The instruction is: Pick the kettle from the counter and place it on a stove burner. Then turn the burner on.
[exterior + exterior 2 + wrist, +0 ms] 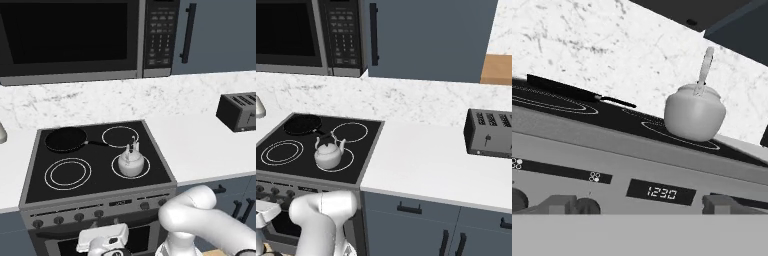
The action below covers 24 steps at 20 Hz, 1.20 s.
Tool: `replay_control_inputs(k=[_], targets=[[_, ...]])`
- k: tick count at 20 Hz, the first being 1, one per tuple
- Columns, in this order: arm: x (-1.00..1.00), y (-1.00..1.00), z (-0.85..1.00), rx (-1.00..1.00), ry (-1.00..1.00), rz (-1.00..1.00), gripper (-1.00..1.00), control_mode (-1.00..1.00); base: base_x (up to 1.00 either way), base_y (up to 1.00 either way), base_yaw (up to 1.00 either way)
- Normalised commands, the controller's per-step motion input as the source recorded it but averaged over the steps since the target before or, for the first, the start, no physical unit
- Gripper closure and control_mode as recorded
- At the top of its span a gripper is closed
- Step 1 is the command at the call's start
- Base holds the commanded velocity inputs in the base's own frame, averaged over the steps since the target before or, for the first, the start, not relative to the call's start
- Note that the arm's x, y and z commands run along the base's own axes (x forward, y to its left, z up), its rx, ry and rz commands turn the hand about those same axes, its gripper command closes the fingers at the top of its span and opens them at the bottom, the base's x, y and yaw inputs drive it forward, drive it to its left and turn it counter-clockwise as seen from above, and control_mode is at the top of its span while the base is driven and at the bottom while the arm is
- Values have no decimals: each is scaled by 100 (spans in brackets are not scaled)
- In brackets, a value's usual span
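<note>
The small white-silver kettle (131, 162) (328, 156) (694, 115) stands upright on the front right burner (145, 173) of the black stove top, its thin handle up. The white marble-look counter (210, 145) (426, 165) runs on both sides of the stove. My gripper (102, 236) is low in front of the stove's control panel, below the row of knobs (99, 213), open with nothing in it and well apart from the kettle. In the hand view two dark knobs (587, 205) sit just ahead, to the left of the clock display (660, 192).
A black frying pan (66, 139) (302, 124) sits on the back left burner. A dark toaster (240, 111) (491, 132) stands on the counter to the right. A microwave (70, 37) hangs above the stove.
</note>
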Motion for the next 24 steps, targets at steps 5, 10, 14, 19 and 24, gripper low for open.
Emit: replay_control_inputs(k=[5, 10, 14, 19, 24], targets=[[26, 1, -17, 7, -5, 1, -100, -100, 0, 0, 0], [2, 20, -24, 10, -1, 0, -100, -100, 0, 0, 0], [3, 15, -17, 12, 0, 0, -100, -100, 0, 0, 0], [22, 9, -6, 6, -6, 0, -100, -100, 0, 0, 0], [21, 1, -24, 3, -5, 0, -100, -100, 0, 0, 0]])
